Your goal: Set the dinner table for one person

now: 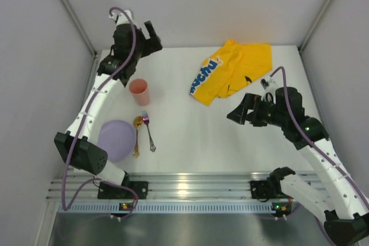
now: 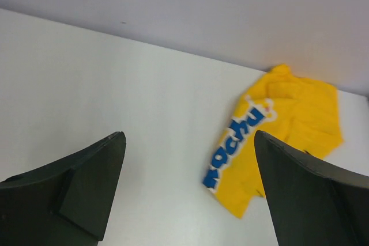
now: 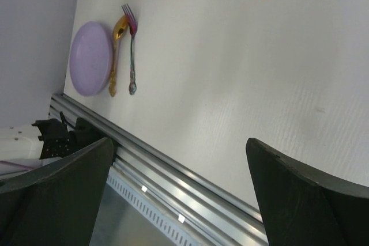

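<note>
Left hand (image 1: 151, 37): held over the far left corner of the bench (image 1: 196, 142), fingers (image 2: 95, 182) spread wide apart, with nothing held between them. Ahead of its fingertips, well apart, a crumpled yellow cloth (image 1: 232, 72) with blue lettering lies by the far edge. Behind this hand, back along its arm, a pink cup (image 1: 139, 91) stands upright.

Right hand (image 1: 236, 113): held over the right half of the bench, fingers likewise parted and holding nothing. The yellow cloth lies just beside it on its far side, not touching it. This hand points across the bench toward the place setting, which lies well apart from it near the silver rails (image 1: 190, 184). There a lilac plate (image 1: 117, 139) sits furthest from the hand. A gold spoon (image 1: 137, 135) lies just beside the plate's nearer rim, and a fork (image 1: 149, 131) lies just beside the spoon. Both handles point toward the rails. The cup stands beyond the fork's tines.
</note>
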`<action>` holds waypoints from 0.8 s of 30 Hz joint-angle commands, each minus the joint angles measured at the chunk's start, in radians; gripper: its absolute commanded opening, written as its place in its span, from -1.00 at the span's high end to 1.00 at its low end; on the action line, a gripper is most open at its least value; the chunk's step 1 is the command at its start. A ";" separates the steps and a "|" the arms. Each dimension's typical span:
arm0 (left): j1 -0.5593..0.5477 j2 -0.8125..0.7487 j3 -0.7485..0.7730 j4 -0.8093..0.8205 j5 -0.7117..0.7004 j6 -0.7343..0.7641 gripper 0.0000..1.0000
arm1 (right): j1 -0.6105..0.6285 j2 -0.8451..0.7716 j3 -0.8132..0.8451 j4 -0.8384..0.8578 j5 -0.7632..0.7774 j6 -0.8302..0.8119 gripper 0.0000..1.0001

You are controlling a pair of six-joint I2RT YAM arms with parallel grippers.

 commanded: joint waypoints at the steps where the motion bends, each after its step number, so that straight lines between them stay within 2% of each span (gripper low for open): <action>1: -0.076 0.024 0.026 0.116 0.141 -0.090 -0.97 | -0.004 -0.041 -0.021 -0.040 0.032 0.023 -0.99; 2: -0.060 0.022 -0.016 0.284 0.250 -0.142 -0.97 | -0.007 -0.060 -0.023 -0.043 0.039 0.029 -0.99; 3: -0.010 0.036 -0.068 0.375 0.365 -0.207 -0.97 | -0.007 -0.064 -0.024 -0.047 0.045 0.033 -0.99; 4: 0.007 0.059 -0.147 0.468 0.569 -0.332 -0.97 | -0.012 -0.066 -0.021 -0.056 0.058 0.033 -0.99; 5: 0.013 0.091 -0.150 0.515 0.598 -0.376 -0.97 | -0.013 -0.058 -0.017 -0.084 0.067 0.035 -0.99; 6: -0.014 0.169 -0.121 0.403 0.595 -0.361 -0.97 | -0.015 -0.054 -0.005 -0.099 0.078 0.035 -1.00; 8: -0.077 0.285 0.046 0.248 0.482 -0.257 -0.97 | -0.013 -0.041 0.011 -0.151 0.128 0.036 -0.99; 9: -0.145 0.319 0.138 0.132 0.442 -0.158 -0.97 | -0.015 -0.041 0.014 -0.162 0.139 0.038 -1.00; 12: -0.255 0.468 0.303 -0.061 0.276 -0.042 -0.95 | -0.018 -0.052 0.017 -0.174 0.170 0.047 -0.99; 13: -0.279 0.505 0.341 -0.105 0.218 -0.023 -0.87 | -0.018 -0.055 0.019 -0.185 0.177 0.047 -0.99; 14: -0.304 0.568 0.373 -0.139 0.148 -0.003 -0.69 | -0.019 -0.055 0.022 -0.193 0.186 0.053 -1.00; 15: -0.348 0.597 0.425 -0.170 0.118 0.029 -0.65 | -0.021 -0.058 0.026 -0.200 0.197 0.053 -0.99; 18: -0.418 0.683 0.474 -0.273 0.075 0.067 -0.56 | -0.022 -0.063 0.035 -0.233 0.239 0.055 -0.99; 20: -0.453 0.712 0.462 -0.282 0.061 0.084 -0.41 | -0.025 -0.068 0.039 -0.243 0.253 0.059 -0.99; 24: -0.493 0.746 0.421 -0.281 0.049 0.107 -0.32 | -0.027 -0.074 0.040 -0.262 0.279 0.066 -1.00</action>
